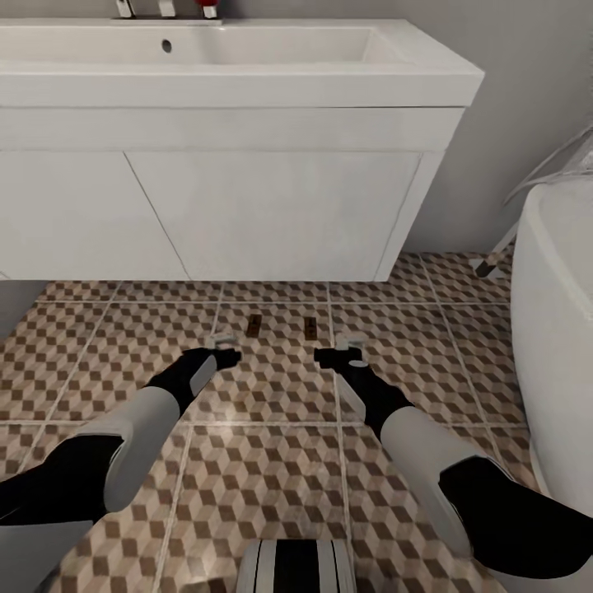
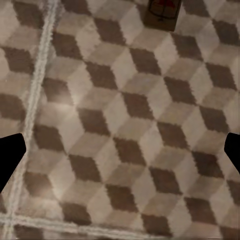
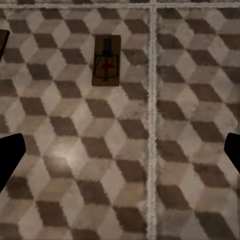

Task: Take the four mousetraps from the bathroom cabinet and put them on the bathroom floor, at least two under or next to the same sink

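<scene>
With two traps on the floor before the sink, both grippers hang wide and empty, so fetching the remaining pair likely comes next.

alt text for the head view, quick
Two mousetraps, the left mousetrap and the right mousetrap, lie on the patterned bathroom floor in front of the white bathroom sink. The left gripper and right gripper hover low near them, both empty. A white bathtub stands at right.
</scene>
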Controlling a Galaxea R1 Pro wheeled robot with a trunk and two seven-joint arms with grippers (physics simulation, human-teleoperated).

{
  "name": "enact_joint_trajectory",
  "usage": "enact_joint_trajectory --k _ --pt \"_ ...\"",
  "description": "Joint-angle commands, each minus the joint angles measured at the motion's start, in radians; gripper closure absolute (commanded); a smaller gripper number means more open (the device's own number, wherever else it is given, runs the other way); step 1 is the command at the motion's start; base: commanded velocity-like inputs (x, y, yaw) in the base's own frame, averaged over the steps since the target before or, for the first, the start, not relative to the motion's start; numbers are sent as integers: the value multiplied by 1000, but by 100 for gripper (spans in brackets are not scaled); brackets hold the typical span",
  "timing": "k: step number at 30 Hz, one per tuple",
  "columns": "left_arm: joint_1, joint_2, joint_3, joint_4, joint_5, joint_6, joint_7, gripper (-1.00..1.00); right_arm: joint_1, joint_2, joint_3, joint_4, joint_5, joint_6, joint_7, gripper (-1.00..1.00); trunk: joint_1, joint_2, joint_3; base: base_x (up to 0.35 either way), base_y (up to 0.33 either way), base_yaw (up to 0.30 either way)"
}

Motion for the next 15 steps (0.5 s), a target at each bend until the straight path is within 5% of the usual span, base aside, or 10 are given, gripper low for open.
enact_joint_trajectory --k 1,15 --pt "0 2 1 -1 9 12 6 -100 0 0 6 -1 -7 10 -8 -100 -1 0 3 0 0 0" --pt "0 13 2 55 9 37 8 -100 3 0 6 -1 -7 45 -8 -100 -7 3 57 0 0 0"
